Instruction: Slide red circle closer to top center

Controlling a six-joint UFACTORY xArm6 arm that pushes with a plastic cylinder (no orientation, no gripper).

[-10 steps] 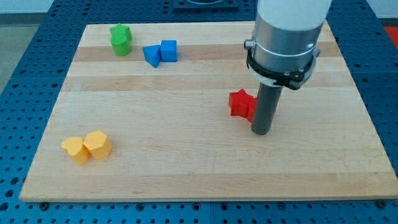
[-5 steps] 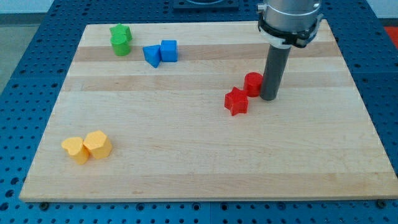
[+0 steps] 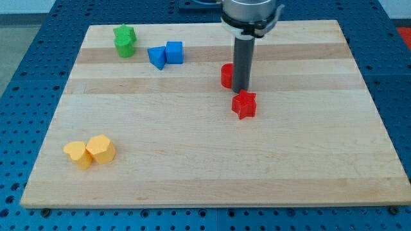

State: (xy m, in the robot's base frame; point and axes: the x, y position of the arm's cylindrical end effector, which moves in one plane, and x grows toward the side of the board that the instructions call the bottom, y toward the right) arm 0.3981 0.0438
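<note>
The red circle block [image 3: 227, 76] sits a little above the board's middle, partly hidden behind my rod. My tip [image 3: 240, 90] stands against the red circle's right side. A red star-shaped block [image 3: 244, 104] lies just below and to the right of the tip, apart from the circle.
The wooden board [image 3: 192, 167] rests on a blue perforated table. Two green blocks [image 3: 124, 40] are stacked close together at the top left. Two blue blocks [image 3: 166, 54] sit side by side right of them. Two yellow blocks [image 3: 90, 151] sit at the bottom left.
My tip has moved up and to the left, pushing the red circle the same way. The red star, which it touched earlier, stays behind near the middle.
</note>
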